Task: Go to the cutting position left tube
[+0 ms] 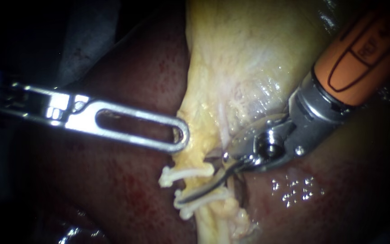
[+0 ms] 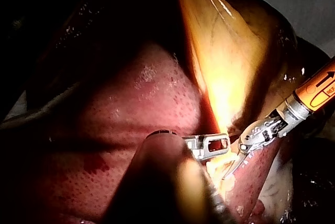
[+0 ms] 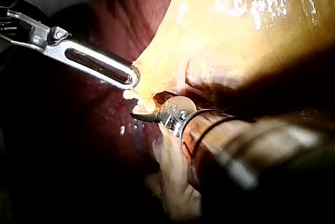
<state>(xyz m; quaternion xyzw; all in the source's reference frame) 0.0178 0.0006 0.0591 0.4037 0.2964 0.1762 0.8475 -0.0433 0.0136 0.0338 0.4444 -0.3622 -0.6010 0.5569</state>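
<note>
Bare liver lies open on both sides of the yellow strip. The gallbladder narrows down to a tube crossed by three white clips, upper clip and two lower clips. Left instrument: level from the left, slotted jaws clamped on the gallbladder's edge just above the upper clip. Right instrument: slants down from upper right. Its curved blades seem slightly parted and grip nothing, the lower one lying across the tube between the clips.
</note>
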